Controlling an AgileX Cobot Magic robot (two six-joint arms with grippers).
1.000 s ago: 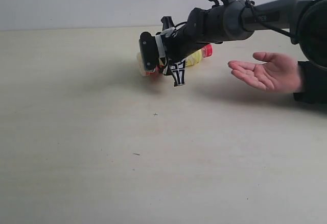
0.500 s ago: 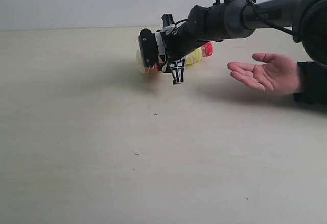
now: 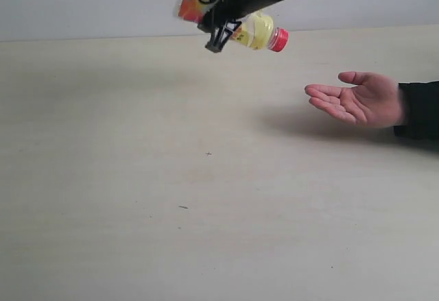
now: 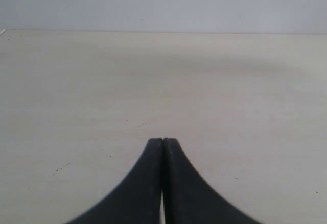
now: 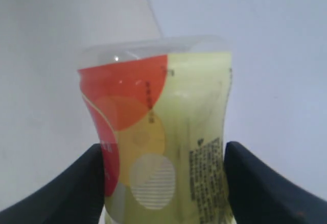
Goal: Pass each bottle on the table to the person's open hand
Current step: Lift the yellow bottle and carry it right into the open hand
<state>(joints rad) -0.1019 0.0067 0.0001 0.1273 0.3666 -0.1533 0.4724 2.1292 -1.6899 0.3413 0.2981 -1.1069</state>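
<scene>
Right end effector (image 5: 166,178) pinching yellow bottle (image 3: 255,31) mid-body, held high above table (image 3: 137,212)

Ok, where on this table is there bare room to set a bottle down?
Almost the whole table shows bare: everything left of and in front of the person's open hand. Only the right edge is taken, by that hand. The yellow bottle is off the table, aloft in the right gripper.

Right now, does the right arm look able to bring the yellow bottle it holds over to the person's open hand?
Probably yes. The right pincer grips the yellow bottle in the air above the table, and the open hand lies palm up lower down, with nothing between them.
</scene>
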